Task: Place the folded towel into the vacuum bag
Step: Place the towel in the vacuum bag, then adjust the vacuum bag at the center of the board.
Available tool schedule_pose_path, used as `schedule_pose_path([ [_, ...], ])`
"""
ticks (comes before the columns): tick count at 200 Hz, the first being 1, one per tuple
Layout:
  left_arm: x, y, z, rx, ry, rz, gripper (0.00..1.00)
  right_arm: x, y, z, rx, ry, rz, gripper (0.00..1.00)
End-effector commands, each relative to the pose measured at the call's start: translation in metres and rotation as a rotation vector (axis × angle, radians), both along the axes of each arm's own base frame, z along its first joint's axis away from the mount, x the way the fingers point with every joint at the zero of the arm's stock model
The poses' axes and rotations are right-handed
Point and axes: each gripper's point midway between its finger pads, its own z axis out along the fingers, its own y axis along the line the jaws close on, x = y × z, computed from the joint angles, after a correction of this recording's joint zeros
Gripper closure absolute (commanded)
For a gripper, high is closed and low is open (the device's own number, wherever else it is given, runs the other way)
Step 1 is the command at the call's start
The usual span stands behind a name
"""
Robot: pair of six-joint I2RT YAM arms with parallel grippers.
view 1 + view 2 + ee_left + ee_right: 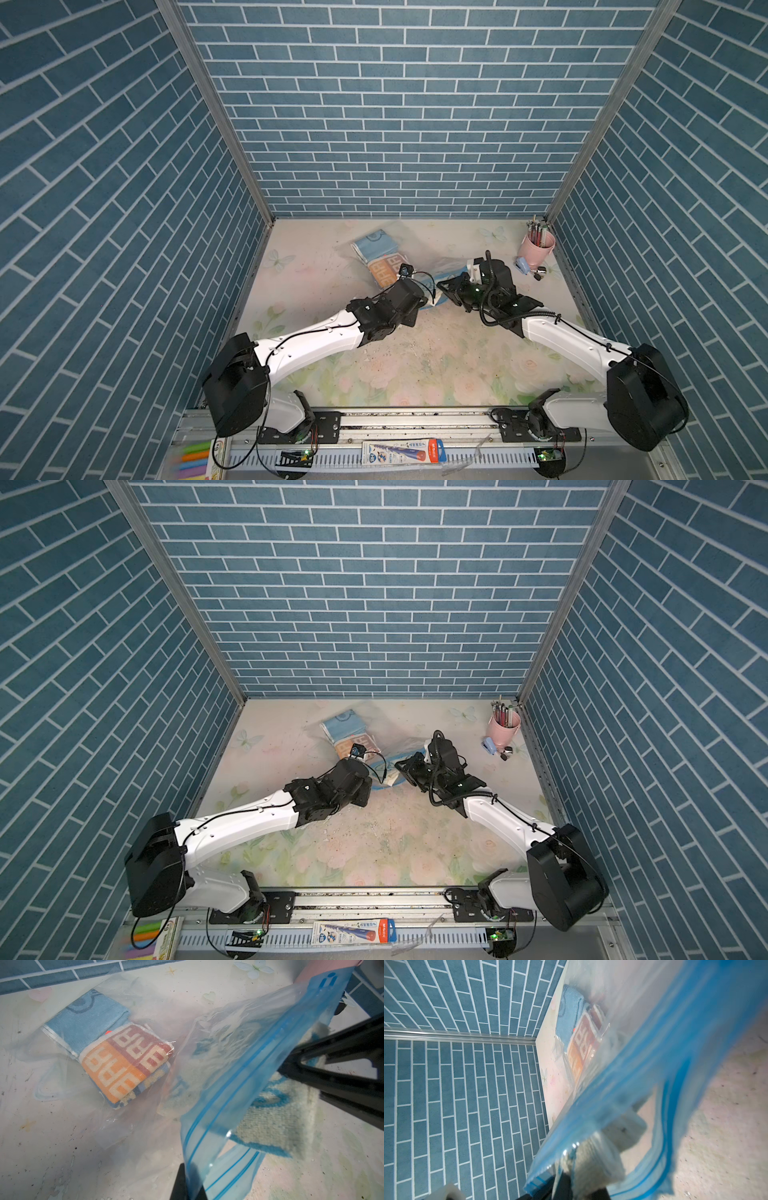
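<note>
Top views, table (415,365): floral surface across the lower middle of the frame in both top views, with blue brick walls (395,104) on three sides.
Top views, vacuum bag (446,265): clear film lying just below frame centre, with a blue towel (374,247) and an orange-lettered towel (384,270) inside its upper-left end.
Top views, arms: left arm (316,340) and right arm (569,336) meet at the bag's lower edge near frame centre; a pink pen cup (536,247) stands at the table's upper right.
Left wrist, left gripper (188,1188): bottom centre; jaws closed tight on the bag's blue zip-seal strip (239,1088), which runs diagonally to the upper right.
Left wrist, folded towel (276,1122): cream with blue pattern, right of centre at the bag's mouth; its left part shows through the film, its right part lies uncovered.
Left wrist, right gripper (299,1084): black, at the right edge; jaws pinched on the folded towel.
Right wrist, folded towel (593,1165): bottom centre, clamped in the nearly closed jaws, beneath the blurred blue strip.
Right wrist, other towels: blue towel and orange-lettered towel seen through the film, upper centre.
</note>
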Motion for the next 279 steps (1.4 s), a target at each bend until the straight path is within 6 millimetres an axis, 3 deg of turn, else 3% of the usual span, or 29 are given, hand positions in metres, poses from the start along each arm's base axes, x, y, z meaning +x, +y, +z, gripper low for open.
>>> schedule_pose_path([
  [1, 0.002, -0.006, 0.010, -0.024, -0.017, -0.005, 1.00, 0.010, 0.016, 0.017, 0.046, -0.023, -0.011, 1.00],
  [36, 0.002, -0.004, 0.011, -0.023, -0.024, 0.001, 1.00, 0.008, 0.027, 0.003, 0.024, 0.006, 0.014, 1.00],
  [67, 0.002, 0.001, 0.013, -0.016, -0.038, 0.013, 1.00, 0.004, 0.023, -0.005, -0.004, 0.018, 0.010, 0.81],
  [93, 0.002, 0.004, 0.016, -0.015, -0.050, 0.020, 1.00, -0.002, 0.018, -0.001, -0.021, 0.005, 0.023, 0.72],
  [100, 0.003, 0.004, 0.016, -0.013, -0.051, 0.022, 1.00, -0.004, 0.016, 0.002, -0.027, -0.001, 0.027, 0.65],
  [125, 0.002, 0.005, 0.017, -0.010, -0.051, 0.023, 1.00, -0.016, 0.010, 0.011, -0.062, -0.020, 0.061, 0.60],
  [163, 0.001, 0.011, 0.019, -0.003, -0.059, 0.034, 1.00, -0.032, -0.018, 0.028, -0.149, -0.062, 0.068, 0.49],
  [227, -0.001, 0.015, 0.020, 0.003, -0.058, 0.038, 1.00, -0.029, -0.103, 0.027, -0.293, -0.048, -0.104, 0.43],
  [248, -0.001, 0.017, 0.021, 0.004, -0.058, 0.041, 1.00, -0.021, -0.111, 0.020, -0.322, -0.037, -0.116, 0.42],
  [279, -0.003, 0.019, 0.020, 0.002, -0.056, 0.046, 1.00, -0.001, -0.106, 0.006, -0.322, -0.024, -0.112, 0.43],
])
